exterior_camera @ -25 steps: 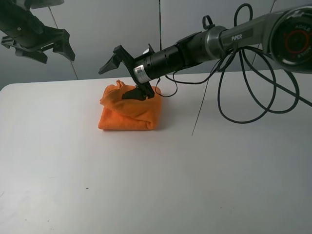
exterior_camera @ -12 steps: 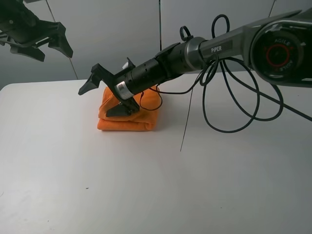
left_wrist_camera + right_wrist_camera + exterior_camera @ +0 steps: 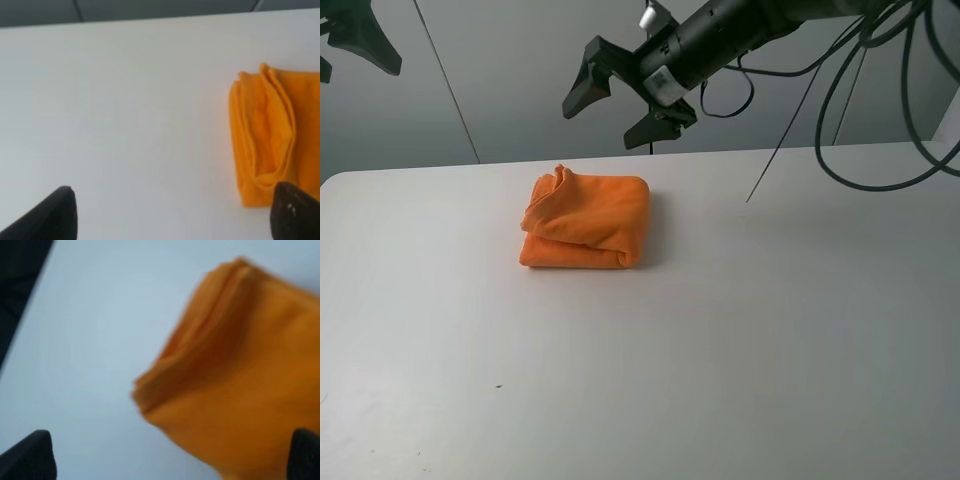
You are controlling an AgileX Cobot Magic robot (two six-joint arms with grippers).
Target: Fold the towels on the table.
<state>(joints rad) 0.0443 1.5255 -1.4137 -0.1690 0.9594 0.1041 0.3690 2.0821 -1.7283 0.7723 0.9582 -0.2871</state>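
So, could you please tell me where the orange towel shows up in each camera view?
Exterior high: the towel lies folded left of centre, toward the far side of the table.
Left wrist: at the right edge, layered edges showing.
Right wrist: blurred, fills the right half.
Shared landmark: the towel's stacked fold edges.

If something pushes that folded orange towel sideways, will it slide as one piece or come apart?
The towel is soft cloth in loose, puffy layers, so it would probably bunch rather than slide whole. Its upper layers look uneven at one edge, so they would likely shift first. The table looks smooth, which may let the bottom layer slide a little.
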